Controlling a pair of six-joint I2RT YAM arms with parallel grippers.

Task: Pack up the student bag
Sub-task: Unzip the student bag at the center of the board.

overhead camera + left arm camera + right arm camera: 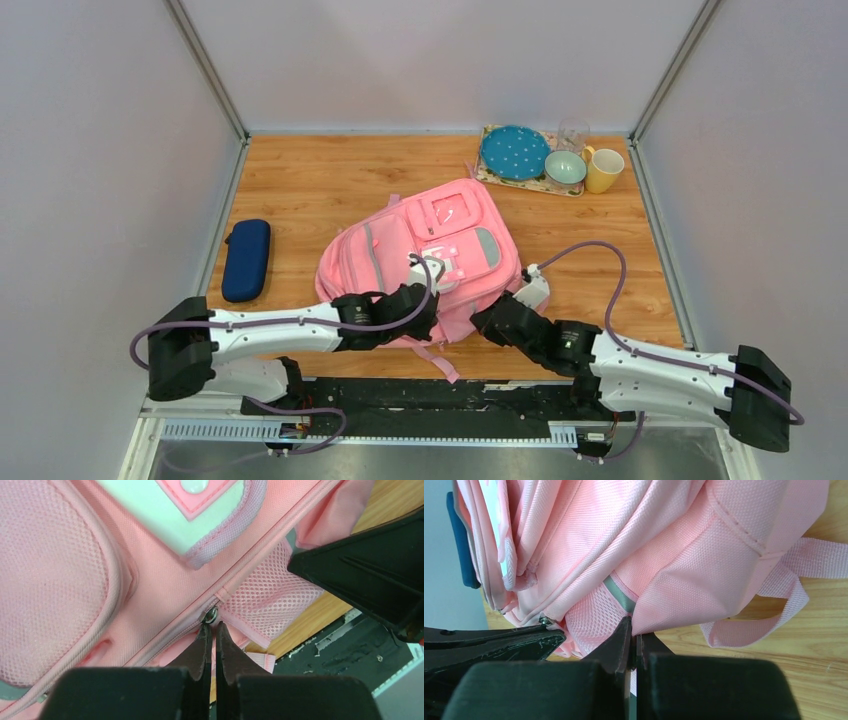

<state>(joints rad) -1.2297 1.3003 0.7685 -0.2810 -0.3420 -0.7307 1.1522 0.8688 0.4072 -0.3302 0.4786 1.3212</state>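
Observation:
The pink student bag (440, 250) lies front side up in the middle of the wooden table. My left gripper (425, 300) is at its near edge. In the left wrist view the left gripper (211, 627) is shut on the zipper pull, just below the metal slider ring (213, 614) on the bag (165, 580). My right gripper (490, 318) is at the bag's near right corner. In the right wrist view the right gripper (634, 632) is shut on a fold of the bag's fabric (674, 555) beside the mesh side pocket (591, 615).
A navy blue zip case (246, 259) lies at the left edge of the table. At the back right a tray holds a teal plate (515, 152), a bowl (565, 167) and a glass, with a yellow mug (603, 170) beside it. A pink strap (769, 605) trails on the wood.

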